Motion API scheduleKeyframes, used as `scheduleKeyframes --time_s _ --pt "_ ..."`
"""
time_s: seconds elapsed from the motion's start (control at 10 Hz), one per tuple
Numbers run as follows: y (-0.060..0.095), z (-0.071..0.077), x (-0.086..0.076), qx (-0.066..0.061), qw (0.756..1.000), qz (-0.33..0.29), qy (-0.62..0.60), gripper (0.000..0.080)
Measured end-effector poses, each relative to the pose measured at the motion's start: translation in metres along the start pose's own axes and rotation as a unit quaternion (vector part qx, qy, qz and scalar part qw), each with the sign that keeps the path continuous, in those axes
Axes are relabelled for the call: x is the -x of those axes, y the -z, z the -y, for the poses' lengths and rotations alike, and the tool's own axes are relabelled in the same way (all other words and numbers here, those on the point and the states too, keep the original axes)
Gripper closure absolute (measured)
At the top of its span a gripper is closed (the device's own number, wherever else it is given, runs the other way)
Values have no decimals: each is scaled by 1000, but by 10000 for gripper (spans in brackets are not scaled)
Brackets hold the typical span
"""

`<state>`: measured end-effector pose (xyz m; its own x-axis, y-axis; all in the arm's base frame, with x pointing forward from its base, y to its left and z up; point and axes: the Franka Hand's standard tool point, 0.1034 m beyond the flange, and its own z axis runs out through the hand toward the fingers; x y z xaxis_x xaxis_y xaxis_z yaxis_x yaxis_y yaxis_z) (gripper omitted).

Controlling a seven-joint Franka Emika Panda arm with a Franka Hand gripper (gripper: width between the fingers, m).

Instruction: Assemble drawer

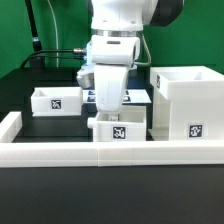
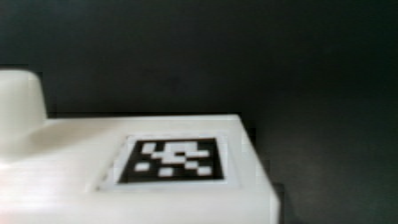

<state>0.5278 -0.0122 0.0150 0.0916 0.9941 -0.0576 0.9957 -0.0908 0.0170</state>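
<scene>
White plastic parts of the drawer sit on the black desk [image 1: 60, 125]. The big casing [image 1: 186, 100] stands at the exterior view's right, open side up. One small tray [image 1: 55, 100] sits at the exterior view's left, well apart. The other small tray [image 1: 118, 128] lies in the middle, just beside the casing and against the long white rail [image 1: 50, 150], which likely stops it sliding. The arm's fingers [image 1: 113, 112] are down at it, gripping it. They are mostly hidden, but nearly shut, pinching.
</scene>
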Motion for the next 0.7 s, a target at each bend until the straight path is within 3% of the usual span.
scheduleKeyframes --time_s 0.3,0.7 --pt "3 -6 -12 1 1000 6 16 757" --pt "2 -5 -9 0 1000 7 13 757"
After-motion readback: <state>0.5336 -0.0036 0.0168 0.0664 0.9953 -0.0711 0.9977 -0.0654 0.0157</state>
